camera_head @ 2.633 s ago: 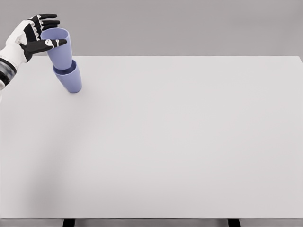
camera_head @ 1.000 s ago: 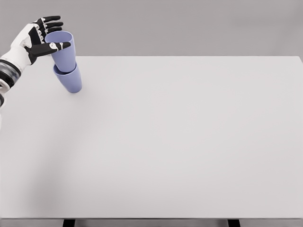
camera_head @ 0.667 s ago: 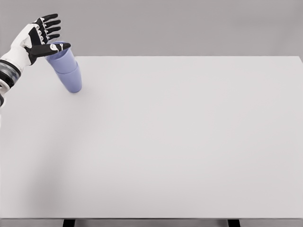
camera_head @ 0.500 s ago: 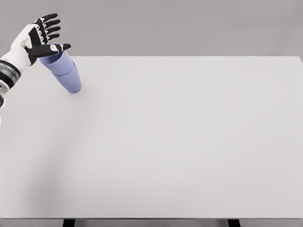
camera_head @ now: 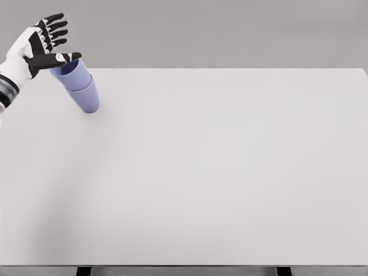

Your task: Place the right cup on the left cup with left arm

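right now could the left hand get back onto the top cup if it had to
Probably yes. The left hand is open right beside the top cup, which sits nested in the bottom cup at the table's far left corner, and nothing stands between them.

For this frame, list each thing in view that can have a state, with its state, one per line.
Upper cup: nested in the lower cup, mouth up, not gripped.
Lower cup: standing on the table, holding the upper cup.
Left hand: open, fingers spread, beside the upper cup's rim.
Table: carries the cup stack at its far left corner.
Right hand: not in view.
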